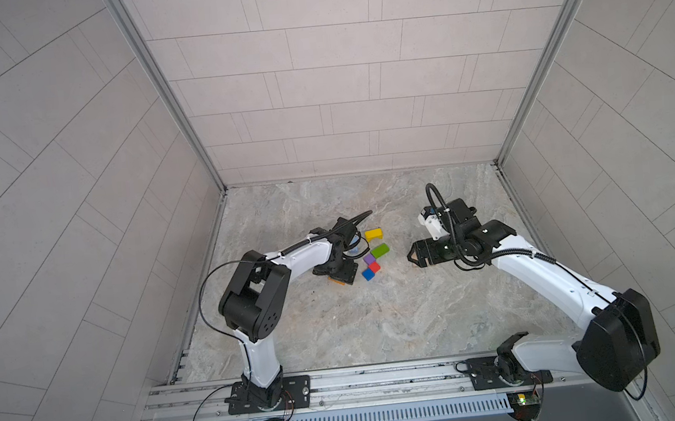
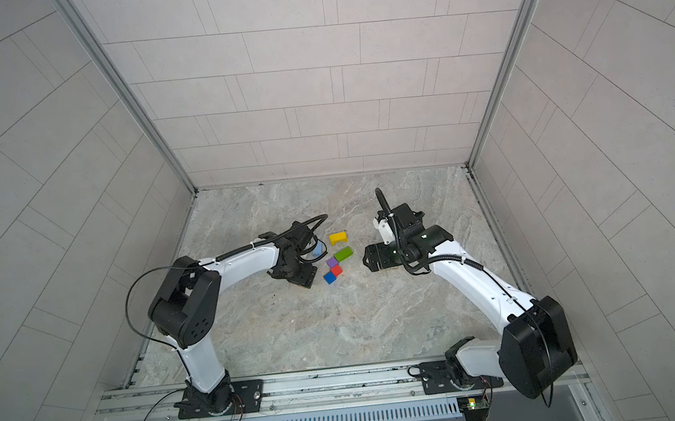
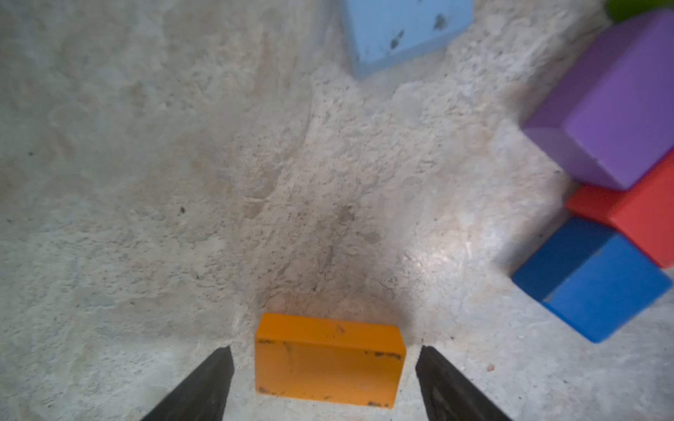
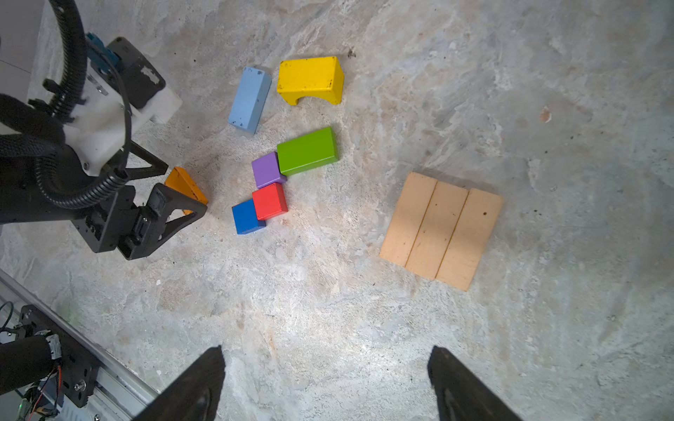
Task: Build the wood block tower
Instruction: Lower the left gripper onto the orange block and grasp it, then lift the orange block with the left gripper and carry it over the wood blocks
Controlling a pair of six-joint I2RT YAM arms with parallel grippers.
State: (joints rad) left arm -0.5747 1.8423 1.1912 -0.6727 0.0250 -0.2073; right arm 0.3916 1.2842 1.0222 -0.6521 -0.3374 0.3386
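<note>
My left gripper (image 3: 325, 350) stands open astride the orange block (image 3: 328, 361), which lies flat on the table with a gap to each finger; the right wrist view shows this gripper (image 4: 185, 189) low over it. The purple (image 4: 268, 169), red (image 4: 270, 201) and blue (image 4: 246, 217) cubes touch in a row beside the green oblong (image 4: 307, 150). Yellow (image 4: 310, 78) and light-blue (image 4: 250, 100) blocks lie farther back. Three tan oblongs (image 4: 441, 231) lie side by side under my right gripper (image 1: 408, 257), which is open and empty. No tower is in view.
The marble tabletop (image 1: 358, 322) is boxed in by tiled walls at the back and both sides. A metal rail (image 1: 363, 380) with both arm bases runs along the front edge. The left arm's elbow (image 1: 251, 298) hangs over the table's left side.
</note>
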